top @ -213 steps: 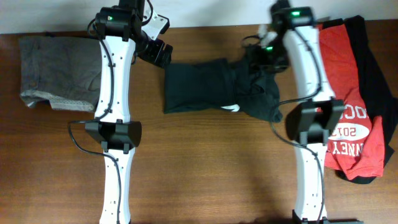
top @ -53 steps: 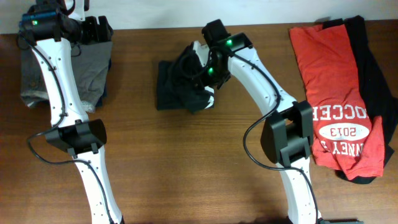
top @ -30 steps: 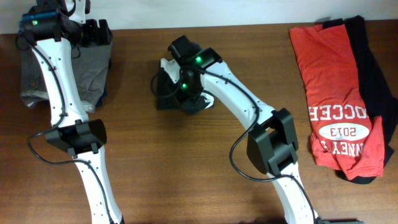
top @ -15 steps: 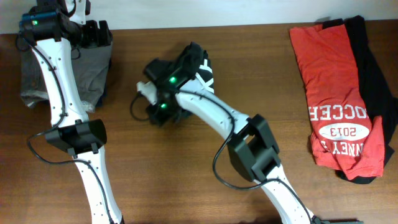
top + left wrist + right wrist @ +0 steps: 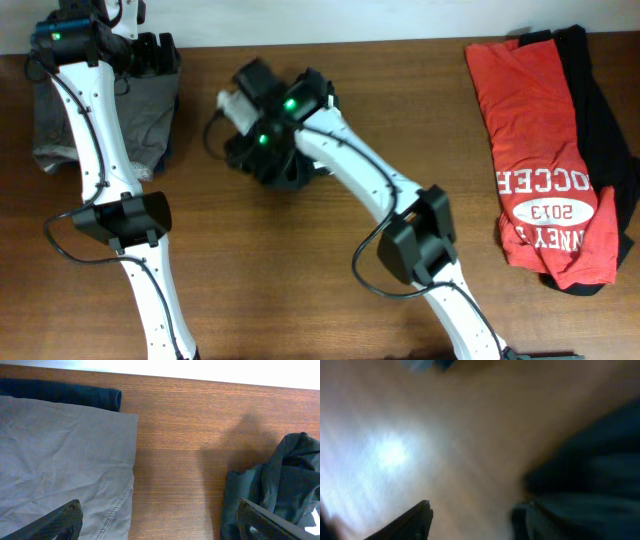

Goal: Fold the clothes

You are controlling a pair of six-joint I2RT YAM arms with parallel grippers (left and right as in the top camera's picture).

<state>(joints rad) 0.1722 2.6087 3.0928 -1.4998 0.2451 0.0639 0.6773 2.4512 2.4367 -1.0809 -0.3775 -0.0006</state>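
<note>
The black T-shirt lies bunched in a heap left of the table's middle, largely under my right arm. My right gripper sits at the heap's left edge; in the blurred right wrist view its fingers stand apart over bare wood, with dark cloth beside the right finger. My left gripper is open and empty at the back left, above a folded grey garment. The black heap also shows in the left wrist view. A red T-shirt lies flat at far right.
Another black garment lies under the red T-shirt's right side. A dark blue cloth edge sticks out behind the grey garment. The table's back edge meets a white wall.
My right arm has swept the black T-shirt leftwards across the table and bunched it up; in the last half second its wrist moved back towards the wall. The left arm has moved further left.
</note>
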